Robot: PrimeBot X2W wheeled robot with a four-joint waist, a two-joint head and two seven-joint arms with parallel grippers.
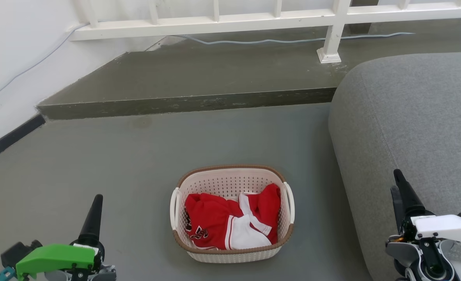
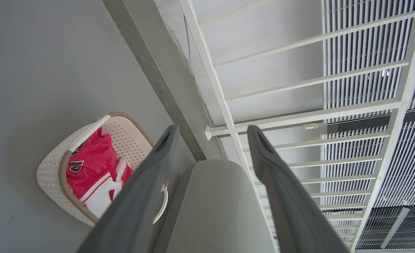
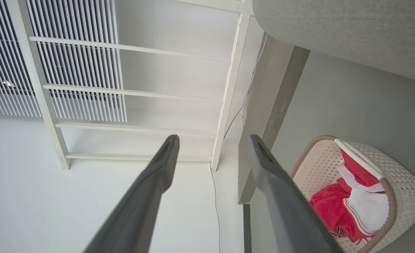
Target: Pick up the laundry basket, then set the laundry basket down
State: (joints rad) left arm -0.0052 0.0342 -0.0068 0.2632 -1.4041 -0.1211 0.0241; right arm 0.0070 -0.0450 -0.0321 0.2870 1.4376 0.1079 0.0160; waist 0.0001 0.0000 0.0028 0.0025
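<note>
The laundry basket, cream-white and perforated with a brown rim and white side handles, stands on the grey floor in the lower middle of the head view. Red-and-white clothing lies inside it. My left gripper hovers low at the basket's left, well apart from it. My right gripper is off to the basket's right, in front of the sofa. In the left wrist view the left gripper is open and empty, with the basket at lower left. The right gripper is likewise open, with the basket at lower right.
A grey sofa fills the right side, close to the basket. Beyond the basket a raised concrete step runs across, with a white railing and a pale cable on it. A white wall borders the left.
</note>
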